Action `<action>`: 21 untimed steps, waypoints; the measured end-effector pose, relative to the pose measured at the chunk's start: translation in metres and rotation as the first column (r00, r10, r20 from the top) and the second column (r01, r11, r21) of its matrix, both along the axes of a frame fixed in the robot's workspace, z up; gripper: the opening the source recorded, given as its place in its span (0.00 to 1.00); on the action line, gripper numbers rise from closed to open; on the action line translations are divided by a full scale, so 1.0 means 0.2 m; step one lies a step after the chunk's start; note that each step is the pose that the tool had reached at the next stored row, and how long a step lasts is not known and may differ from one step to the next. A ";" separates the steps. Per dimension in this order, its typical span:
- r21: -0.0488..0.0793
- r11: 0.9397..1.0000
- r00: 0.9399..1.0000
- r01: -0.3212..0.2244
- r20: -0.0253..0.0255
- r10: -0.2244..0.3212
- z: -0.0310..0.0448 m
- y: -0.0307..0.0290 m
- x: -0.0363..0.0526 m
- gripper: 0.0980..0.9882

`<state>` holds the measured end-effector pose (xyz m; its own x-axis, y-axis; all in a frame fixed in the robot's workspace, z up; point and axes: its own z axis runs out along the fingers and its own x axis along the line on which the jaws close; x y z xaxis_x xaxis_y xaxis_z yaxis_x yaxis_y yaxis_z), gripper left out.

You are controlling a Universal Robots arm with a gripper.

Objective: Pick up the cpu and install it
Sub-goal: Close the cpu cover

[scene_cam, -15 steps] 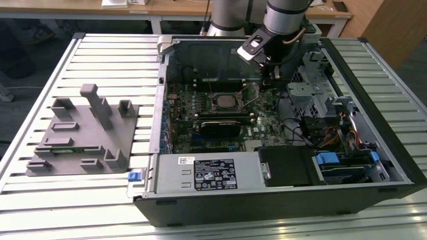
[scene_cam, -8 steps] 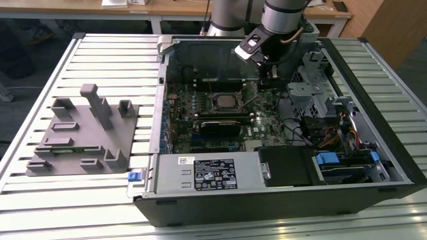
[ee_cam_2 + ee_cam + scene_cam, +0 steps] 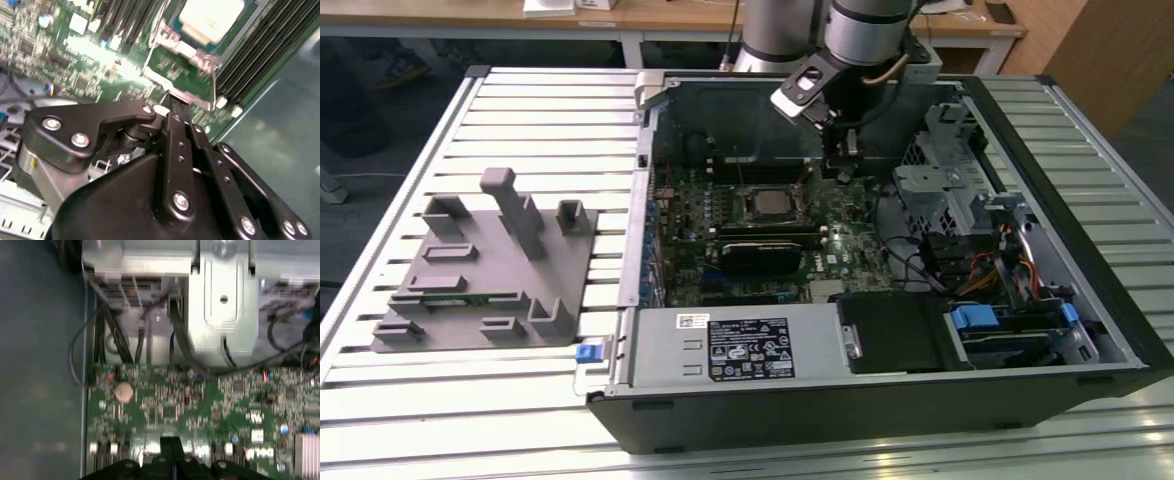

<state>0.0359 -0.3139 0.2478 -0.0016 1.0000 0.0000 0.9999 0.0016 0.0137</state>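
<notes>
The cpu (image 3: 771, 204) lies flat in the motherboard socket inside the open computer case, its shiny silver top facing up. In the second wrist view the cpu (image 3: 212, 17) sits inside the socket's metal frame (image 3: 185, 50). My gripper (image 3: 843, 170) hangs over the green motherboard (image 3: 707, 285), just to the exterior view's right of the socket. Its black fingers are pressed together and hold nothing. In the second wrist view the gripper (image 3: 172, 102) points at a corner of the metal frame. In the first wrist view the gripper (image 3: 170, 441) hovers low over the board (image 3: 165, 405).
A grey plastic tray (image 3: 480, 265) with raised blocks lies at the exterior view's left of the case. Inside the case are a metal drive cage (image 3: 947, 190), loose cables (image 3: 987, 270) and the power supply (image 3: 734, 345). Black memory slots (image 3: 260, 45) run beside the socket.
</notes>
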 end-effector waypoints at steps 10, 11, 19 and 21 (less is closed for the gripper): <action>0.000 1.000 1.000 0.000 0.000 0.000 -0.013 0.000 -0.136 0.01; 0.000 1.000 1.000 0.000 0.000 0.000 -0.017 0.000 -0.138 0.01; 0.000 1.000 1.000 0.000 0.000 0.000 -0.035 -0.006 -0.243 0.01; 0.000 1.000 1.000 0.000 -0.001 0.000 -0.035 -0.006 -0.254 0.01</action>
